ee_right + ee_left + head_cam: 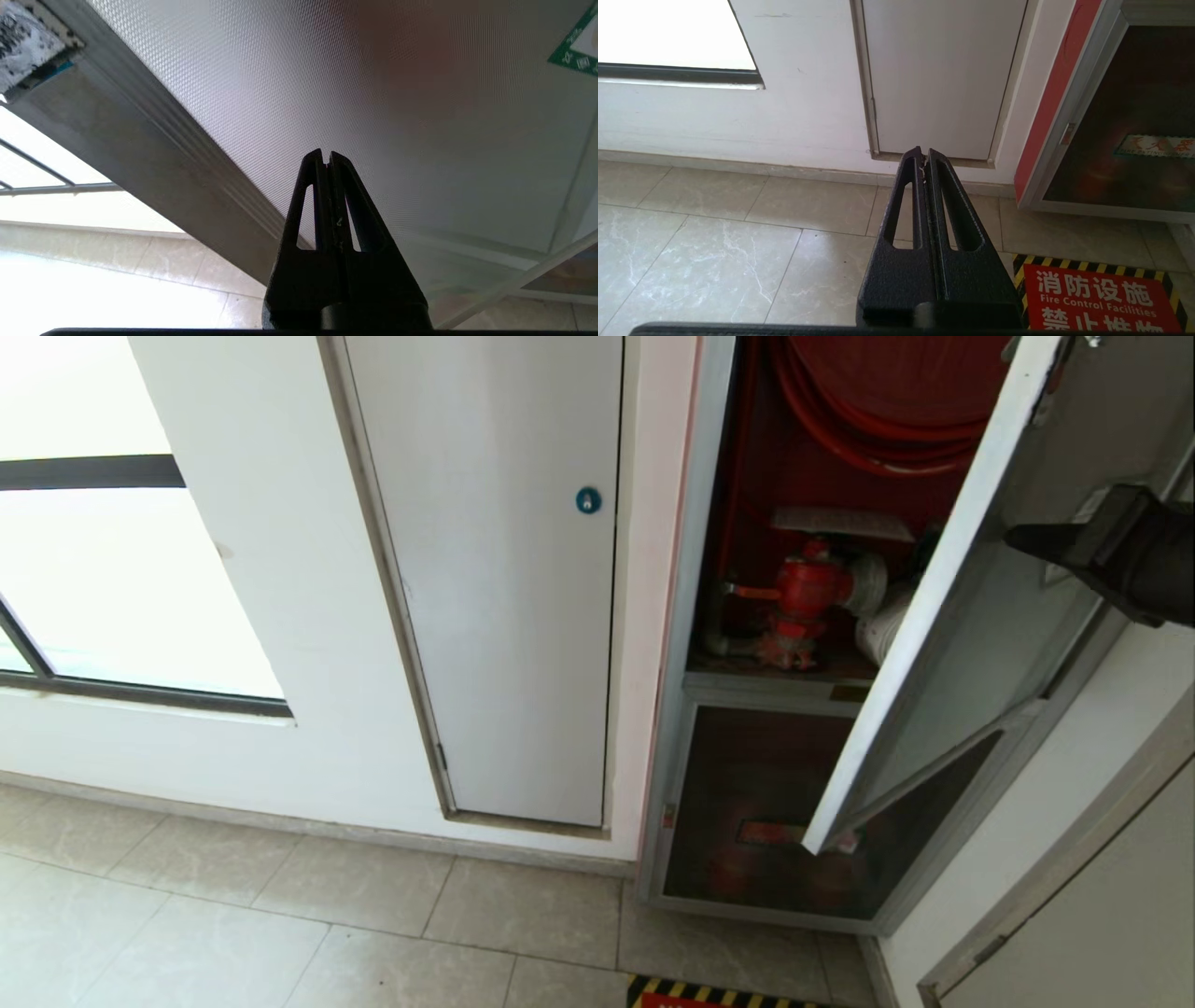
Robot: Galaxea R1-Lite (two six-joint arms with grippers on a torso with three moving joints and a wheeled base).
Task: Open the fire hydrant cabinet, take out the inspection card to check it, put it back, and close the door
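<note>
The fire hydrant cabinet (695, 616) stands at the right, red inside, with a red hose reel (868, 420) and a red valve (808, 588). The inspection card (840, 523) lies flat just above the valve. The door (934, 607) hangs partly open, its free edge swung out toward me. My right gripper (1018, 537) is shut and empty, its tip close against the door's glass (373, 84) on the face turned to me; the right gripper (327, 156) points at that glass near the frame bar (140, 140). My left gripper (923, 154) is shut, parked low over the floor.
A white panel with a blue round lock (588, 500) is left of the cabinet. Below the cabinet is a dark glass panel with a red label (775, 831). A red floor sign (1097, 298) lies in front. A green-bordered sticker (577, 51) is on the door glass.
</note>
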